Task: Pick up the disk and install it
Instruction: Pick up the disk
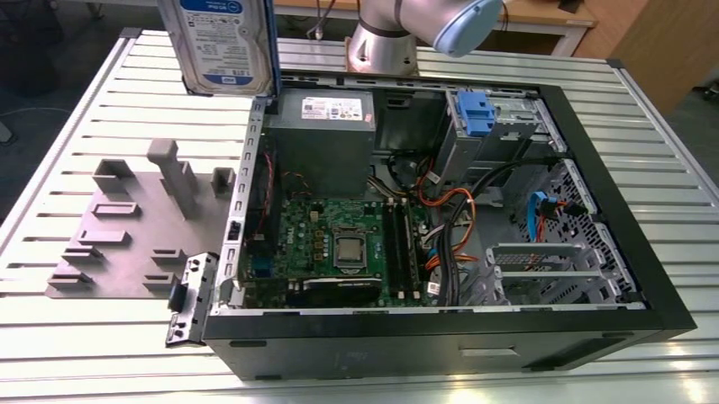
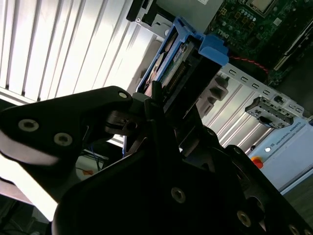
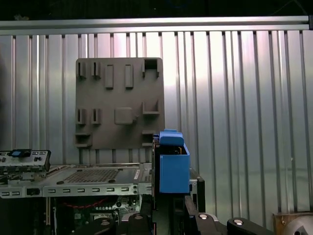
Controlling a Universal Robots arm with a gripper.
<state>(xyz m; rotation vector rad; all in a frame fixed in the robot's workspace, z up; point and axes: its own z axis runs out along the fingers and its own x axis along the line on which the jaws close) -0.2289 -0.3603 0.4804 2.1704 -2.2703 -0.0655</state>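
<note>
The disk (image 1: 225, 42) hangs upright in the air above the back corner of the open computer case (image 1: 629, 252), on the exterior view's left, with its white-and-blue label facing the camera. In the second wrist view my gripper (image 2: 171, 105) is shut on the disk (image 2: 178, 61), and the dark fingers (image 2: 156, 98) clamp its blue-railed sides. In the first wrist view the disk's blue front edge (image 3: 173, 166) sticks out beyond the gripper (image 3: 171, 215), over the case's rim.
A grey fixture plate (image 1: 135, 227) with raised blocks lies on the slatted table (image 1: 90, 337), to the exterior view's left of the case. Inside the case are the power supply (image 1: 320, 126), the motherboard (image 1: 337, 244), cables and a metal cage with a blue latch (image 1: 477, 114). The arm's base (image 1: 388, 42) stands behind the case.
</note>
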